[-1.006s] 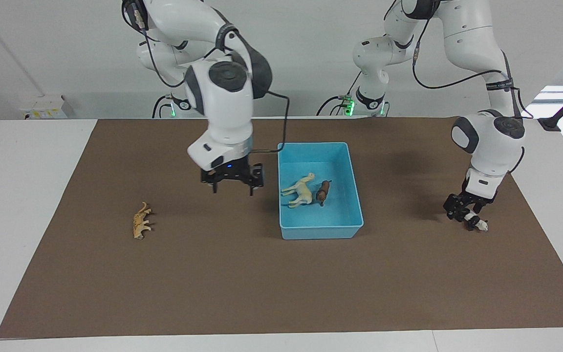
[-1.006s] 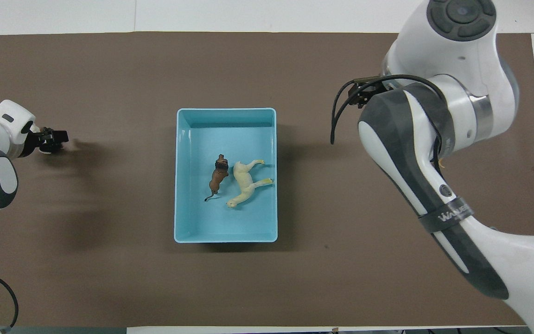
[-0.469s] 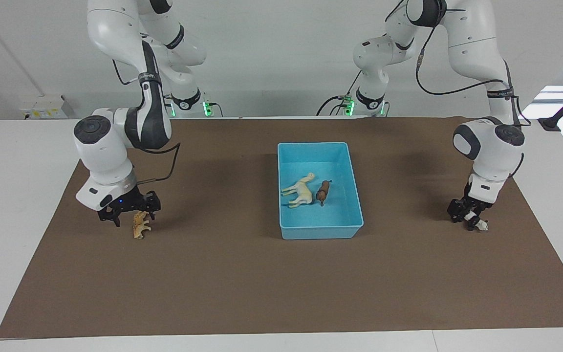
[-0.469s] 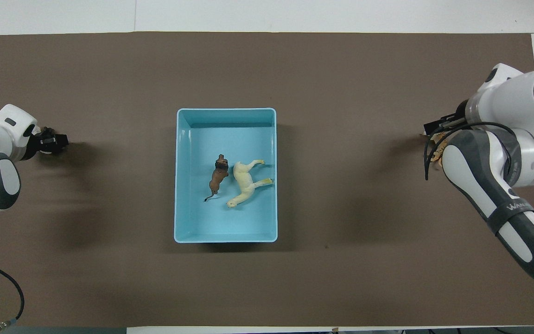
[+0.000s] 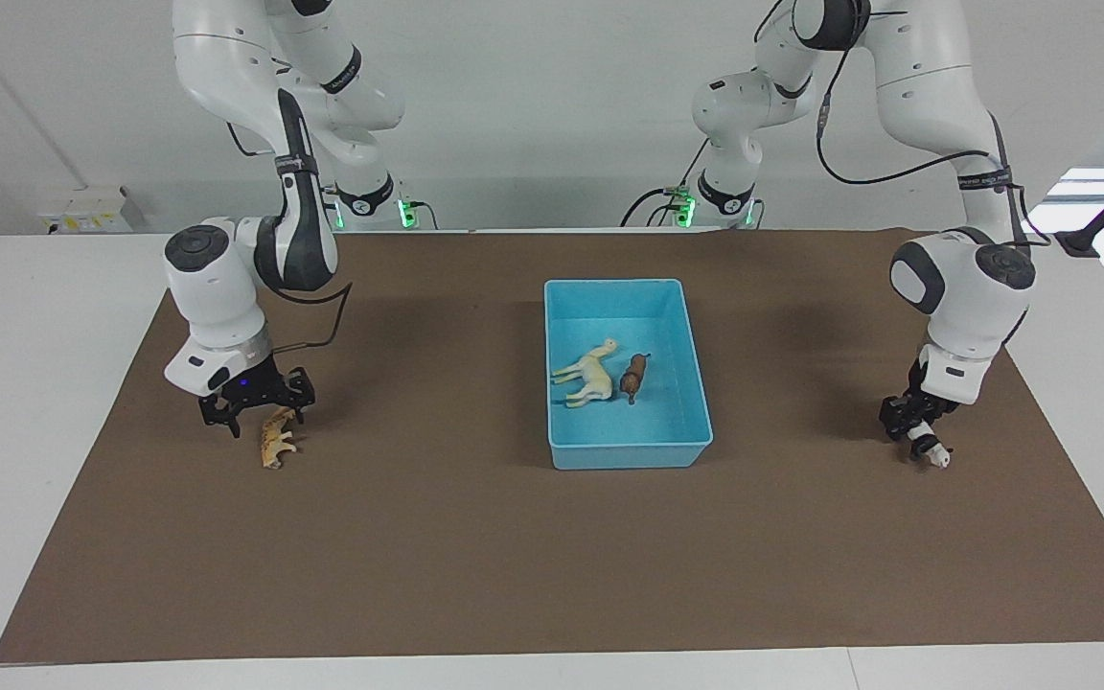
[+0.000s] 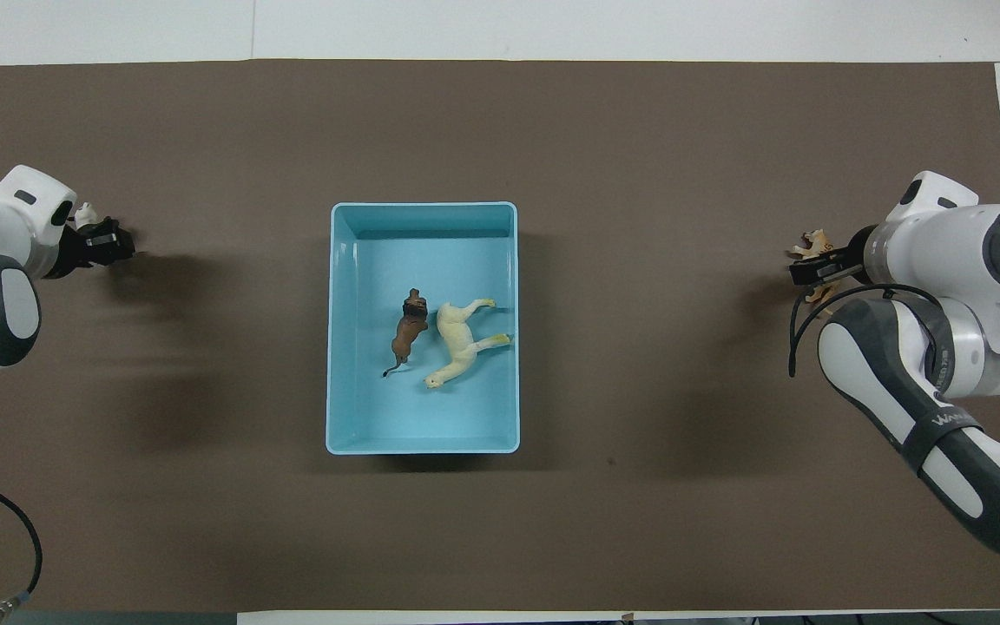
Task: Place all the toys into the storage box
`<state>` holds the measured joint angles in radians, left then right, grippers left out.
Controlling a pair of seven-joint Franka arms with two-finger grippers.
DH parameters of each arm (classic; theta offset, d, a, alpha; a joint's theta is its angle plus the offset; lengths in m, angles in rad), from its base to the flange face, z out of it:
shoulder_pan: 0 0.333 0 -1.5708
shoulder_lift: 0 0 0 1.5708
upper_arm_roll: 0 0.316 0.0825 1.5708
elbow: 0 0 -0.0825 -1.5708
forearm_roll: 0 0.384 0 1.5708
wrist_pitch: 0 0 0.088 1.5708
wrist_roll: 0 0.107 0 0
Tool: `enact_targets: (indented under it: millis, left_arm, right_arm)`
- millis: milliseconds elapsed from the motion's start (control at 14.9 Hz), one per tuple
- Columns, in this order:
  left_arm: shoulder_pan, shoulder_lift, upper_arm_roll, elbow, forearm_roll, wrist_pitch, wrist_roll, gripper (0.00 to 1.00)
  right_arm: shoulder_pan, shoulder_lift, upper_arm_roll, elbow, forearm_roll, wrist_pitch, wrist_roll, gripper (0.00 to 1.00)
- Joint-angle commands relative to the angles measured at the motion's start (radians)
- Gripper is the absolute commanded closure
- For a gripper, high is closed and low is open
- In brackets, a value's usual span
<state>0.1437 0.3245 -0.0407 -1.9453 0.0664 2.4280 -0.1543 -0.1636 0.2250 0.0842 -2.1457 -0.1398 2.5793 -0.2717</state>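
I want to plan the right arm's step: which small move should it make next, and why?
Probably lower the right gripper a little and close on the orange spotted cat. Its fingers look open just over the cat, which lies on the mat outside the storage box.

Storage box [image 5: 628, 456] at the middle of the brown mat [image 5: 475, 556], open on top, cream figurine [image 5: 588, 375] and brown figurine [image 5: 633, 377] lying at its centre, bare floor toward its 12 and 6 o'clock walls in the overhead view, mat bare all round the box up to both grippers.
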Motion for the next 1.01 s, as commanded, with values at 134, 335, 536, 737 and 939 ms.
enact_targets:
  millis: [134,335,536,737,939]
  left_arm:
    - [-0.323,-0.146,0.010,0.039,0.013,-0.259,-0.486,1.00]
    - [-0.452,-0.165,0.008,0.036,-0.007,-0.261,-0.710,1.00]
    - [-0.542,-0.177,0.008,0.011,-0.010,-0.250,-0.798,1.00]
    - [-0.611,-0.197,0.007,-0.041,-0.010,-0.179,-0.859,1.00]
    - [-0.636,-0.205,0.008,-0.063,-0.010,-0.182,-0.872,0.16]
  right_arm:
    - [-0.048,0.037,0.014,-0.017,0.011,0.079,-0.055,0.00]
    - [-0.050,0.060,0.014,-0.025,0.012,0.122,-0.058,0.00]
    - [-0.053,0.066,0.016,-0.030,0.016,0.147,-0.061,0.04]
    - [-0.068,0.066,0.019,-0.033,0.019,0.159,-0.089,0.79]
    - [-0.065,0.066,0.019,-0.062,0.040,0.217,-0.093,1.00]
